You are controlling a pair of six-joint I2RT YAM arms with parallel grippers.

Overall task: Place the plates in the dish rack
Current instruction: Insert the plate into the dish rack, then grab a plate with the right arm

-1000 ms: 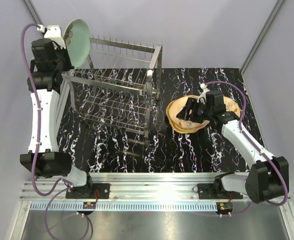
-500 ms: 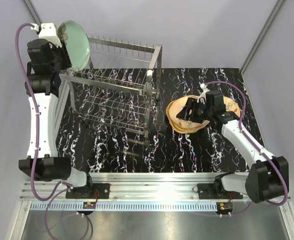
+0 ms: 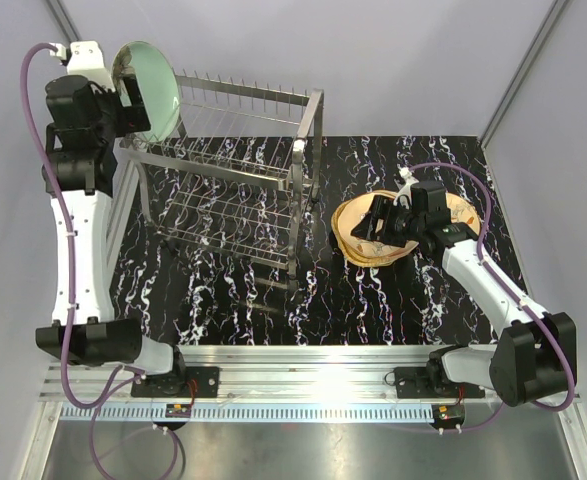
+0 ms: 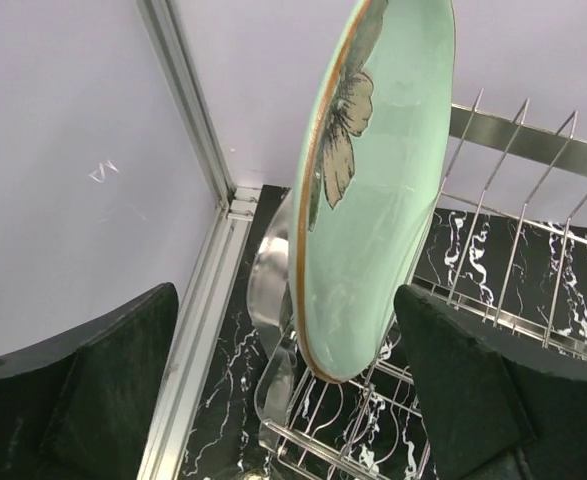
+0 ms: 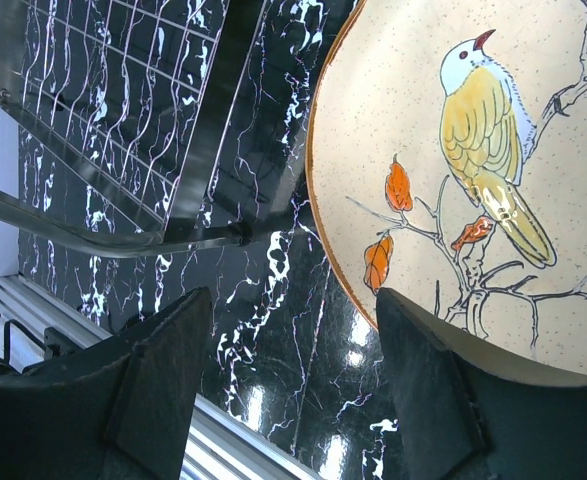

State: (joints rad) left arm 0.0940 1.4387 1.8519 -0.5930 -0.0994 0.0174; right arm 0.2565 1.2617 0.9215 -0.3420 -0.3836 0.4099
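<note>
A mint-green plate with a flower (image 3: 153, 92) (image 4: 373, 180) stands on edge between the prongs at the left end of the dish rack (image 3: 235, 180) (image 4: 533, 290). My left gripper (image 3: 119, 86) (image 4: 287, 315) is open, and its fingers (image 4: 83, 390) stand apart from the plate on either side. On the table to the right lies a stack of plates (image 3: 357, 240), topped by a cream plate with a bird (image 5: 473, 150). My right gripper (image 3: 383, 222) (image 5: 293, 310) hangs open over that stack's near-left rim, one finger above the plate and one above the table.
The rack's looped end handle (image 4: 273, 300) sits just below the mint plate. An aluminium frame post (image 4: 188, 110) and the wall lie close behind my left gripper. The rack's lower corner (image 5: 123, 130) is left of the stack, with black marbled tabletop (image 3: 373, 300) between.
My left gripper has opened and let go of the mint-green plate, which now stands in the rack. The left arm has drawn back to the left. The right arm has held still.
</note>
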